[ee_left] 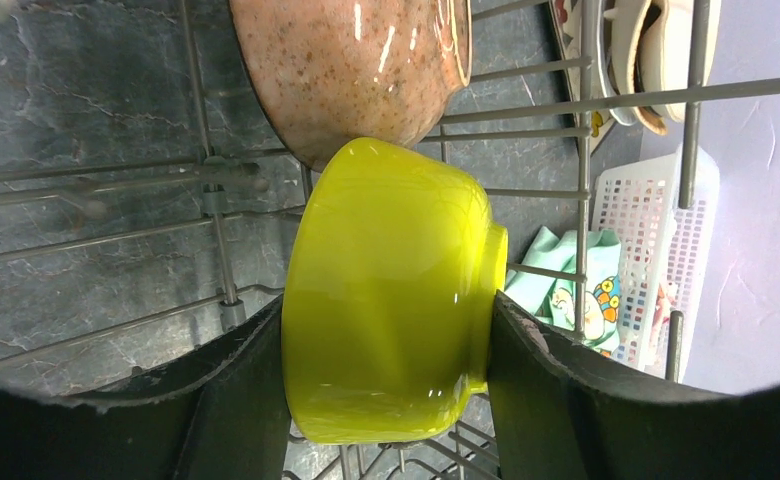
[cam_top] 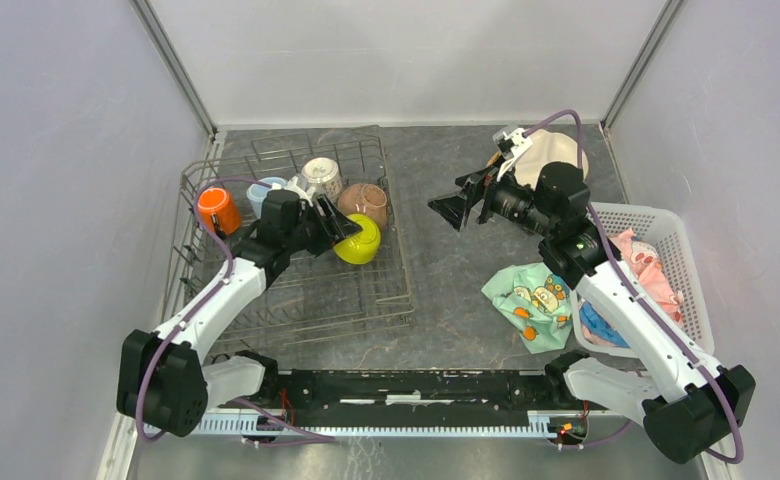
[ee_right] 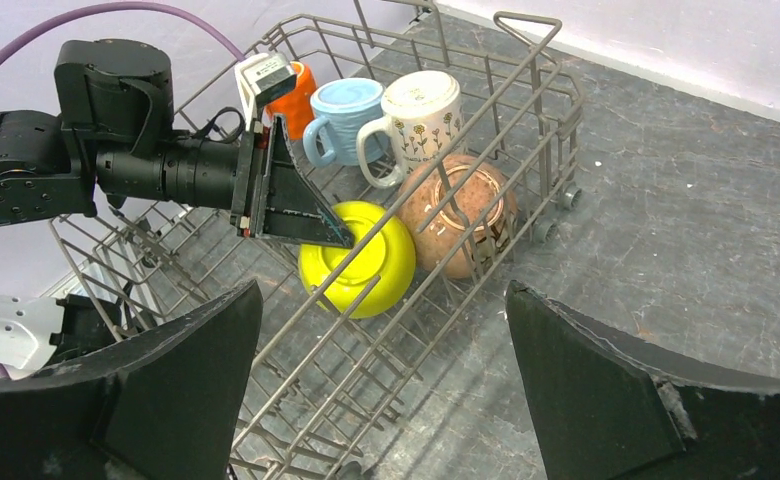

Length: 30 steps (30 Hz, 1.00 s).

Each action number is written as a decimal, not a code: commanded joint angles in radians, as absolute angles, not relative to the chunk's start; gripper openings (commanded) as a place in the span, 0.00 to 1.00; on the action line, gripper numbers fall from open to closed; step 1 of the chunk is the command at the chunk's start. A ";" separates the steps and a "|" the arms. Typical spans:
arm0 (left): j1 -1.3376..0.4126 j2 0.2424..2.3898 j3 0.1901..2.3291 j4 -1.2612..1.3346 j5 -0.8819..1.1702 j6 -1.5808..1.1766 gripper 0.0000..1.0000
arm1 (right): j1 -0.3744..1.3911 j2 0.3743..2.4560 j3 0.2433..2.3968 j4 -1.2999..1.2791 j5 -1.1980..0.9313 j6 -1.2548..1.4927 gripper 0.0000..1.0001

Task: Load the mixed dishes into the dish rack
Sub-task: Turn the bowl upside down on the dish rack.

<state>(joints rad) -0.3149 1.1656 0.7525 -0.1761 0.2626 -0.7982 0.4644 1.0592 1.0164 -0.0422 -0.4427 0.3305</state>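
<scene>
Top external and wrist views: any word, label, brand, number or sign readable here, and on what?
No readable text in any view.
White ceramic mug with flower prints: pattern only, no lettering.
Teal cloth with cartoon figures: any writing too small to tell.

- lime-green bowl (cam_top: 358, 240): plain, glossy
- tan bowl (cam_top: 364, 203): brown-speckled glaze
- orange mug (cam_top: 217, 210): plain
- light-blue mug (cam_top: 264, 193): plain
- white mug (cam_top: 322, 177): small flower print
- dish rack (cam_top: 296, 300): grey wire
- cloth (cam_top: 528, 303): teal, cartoon figures
- basket (cam_top: 666, 240): white, perforated
- second cloth (cam_top: 646, 265): pink
- table (cam_top: 466, 290): dark grey, marbled
</scene>
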 commanded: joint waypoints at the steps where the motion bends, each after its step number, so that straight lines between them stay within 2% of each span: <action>1: -0.326 1.181 0.756 -0.110 0.303 -0.843 0.08 | 0.464 1.035 1.014 -0.019 -0.427 0.308 0.98; 7: -0.352 1.205 0.759 -0.109 0.307 -0.847 0.11 | 0.464 1.035 1.002 -0.016 -0.423 0.304 0.98; 15: -0.378 1.249 0.753 -0.110 0.305 -0.846 0.20 | 0.464 1.031 0.993 -0.018 -0.418 0.294 0.98; 23: -0.380 1.260 0.776 -0.155 0.272 -0.808 0.39 | 0.463 1.025 0.990 -0.021 -0.411 0.286 0.98; 30: -0.381 1.285 0.785 -0.175 0.268 -0.785 0.48 | 0.463 1.011 0.988 -0.025 -0.397 0.272 0.98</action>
<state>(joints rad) -0.3729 1.2705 0.7521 -0.1608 0.2668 -0.8066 0.4644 1.0416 0.9920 -0.0460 -0.4156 0.2955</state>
